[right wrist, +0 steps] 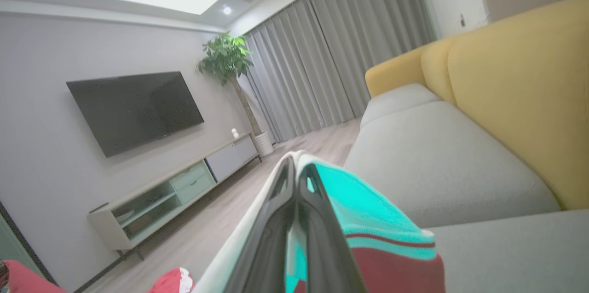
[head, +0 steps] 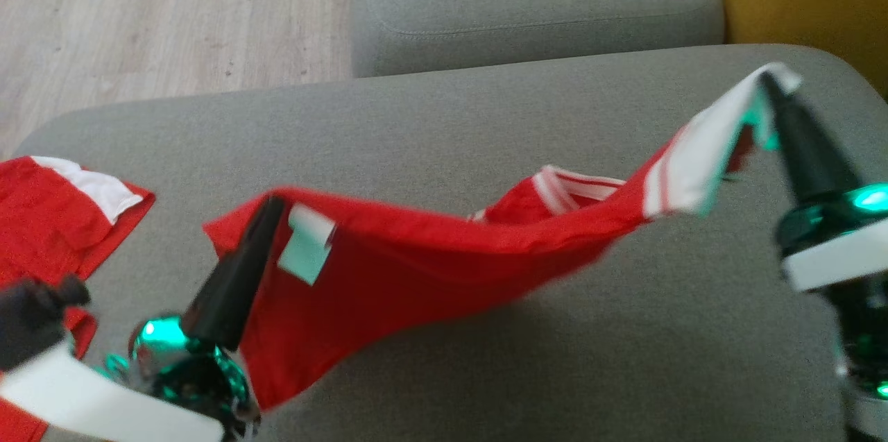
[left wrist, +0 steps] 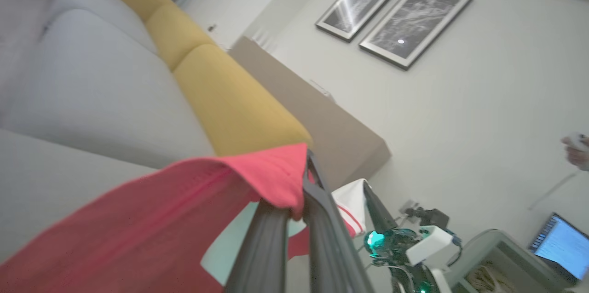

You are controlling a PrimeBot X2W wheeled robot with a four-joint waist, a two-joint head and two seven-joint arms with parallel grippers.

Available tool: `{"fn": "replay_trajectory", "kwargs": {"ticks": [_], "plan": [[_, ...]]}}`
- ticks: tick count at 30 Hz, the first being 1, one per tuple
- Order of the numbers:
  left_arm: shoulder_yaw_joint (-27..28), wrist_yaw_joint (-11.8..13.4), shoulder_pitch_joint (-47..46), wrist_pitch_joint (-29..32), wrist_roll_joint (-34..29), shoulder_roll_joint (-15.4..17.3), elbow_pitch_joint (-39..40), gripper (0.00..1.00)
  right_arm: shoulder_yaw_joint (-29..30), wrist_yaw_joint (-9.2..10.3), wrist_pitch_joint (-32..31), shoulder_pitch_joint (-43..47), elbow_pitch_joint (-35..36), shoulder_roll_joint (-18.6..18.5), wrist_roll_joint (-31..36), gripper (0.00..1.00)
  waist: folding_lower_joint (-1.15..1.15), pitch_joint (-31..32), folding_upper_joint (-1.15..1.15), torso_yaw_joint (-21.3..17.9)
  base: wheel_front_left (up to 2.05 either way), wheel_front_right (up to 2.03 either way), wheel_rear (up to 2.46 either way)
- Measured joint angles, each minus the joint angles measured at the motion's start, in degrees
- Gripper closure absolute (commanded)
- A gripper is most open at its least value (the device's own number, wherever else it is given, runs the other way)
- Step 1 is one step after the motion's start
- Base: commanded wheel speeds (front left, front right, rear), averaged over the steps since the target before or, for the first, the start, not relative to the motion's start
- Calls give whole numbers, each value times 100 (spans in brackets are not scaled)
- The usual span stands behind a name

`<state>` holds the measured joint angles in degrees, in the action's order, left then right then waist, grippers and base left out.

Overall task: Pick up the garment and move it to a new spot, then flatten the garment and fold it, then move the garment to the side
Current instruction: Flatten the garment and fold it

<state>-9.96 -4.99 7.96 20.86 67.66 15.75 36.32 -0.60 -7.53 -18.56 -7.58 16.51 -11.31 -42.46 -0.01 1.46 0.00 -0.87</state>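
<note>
Both jaws pinch the blurred red garment [head: 416, 268], underside hidden.

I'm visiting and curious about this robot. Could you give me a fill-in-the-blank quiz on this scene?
The red fabric garment with white cuffs hangs stretched between ___ grippers.
The right gripper is shut on its ___ cuff.
The left gripper is shut on its ___ edge.
Under the garment lies a ___ fabric sofa cushion.
Missing words: two; white; red; grey.
</note>
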Motion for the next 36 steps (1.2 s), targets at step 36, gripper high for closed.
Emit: {"fn": "replay_trajectory", "kwargs": {"ticks": [36], "plan": [[-686,267,-8714,-577,-2330,162,-4988,100,1071,0,88,-7468,-2940,722,1840,100,3,-3031,-1,-472,0,0,0]]}}
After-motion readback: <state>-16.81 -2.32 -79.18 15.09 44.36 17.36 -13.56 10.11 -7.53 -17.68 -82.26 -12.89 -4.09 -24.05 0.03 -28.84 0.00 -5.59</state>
